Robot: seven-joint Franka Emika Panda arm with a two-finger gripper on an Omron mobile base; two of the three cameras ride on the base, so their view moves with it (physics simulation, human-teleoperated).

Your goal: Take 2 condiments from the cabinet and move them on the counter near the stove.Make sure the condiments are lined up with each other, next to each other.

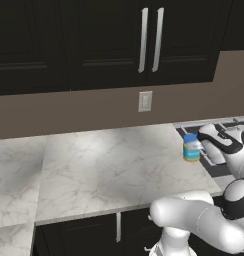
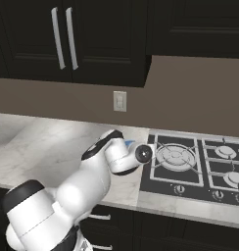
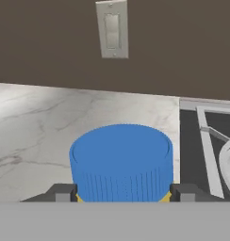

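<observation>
On the counter point(image 1: 109, 165), just left of the stove point(image 2: 200, 166), we see the jar point(image 1: 191, 148) standing upright set back from the front edge. We can read no writing on it: its blue lid, then yellow and teal bands are all we make out. Above, the cabinet point(image 1: 119, 40) doors are closed, two silver bar handles side by side. A switch plate point(image 3: 112, 29) sits on the brown wall behind. Our arm rises from below the counter and bends forward, hand level at the jar. Its gripper point(image 3: 121, 192) straddles the jar, one dark fingertip at each side of the lid; whether they press it or stand just clear we cannot tell
</observation>
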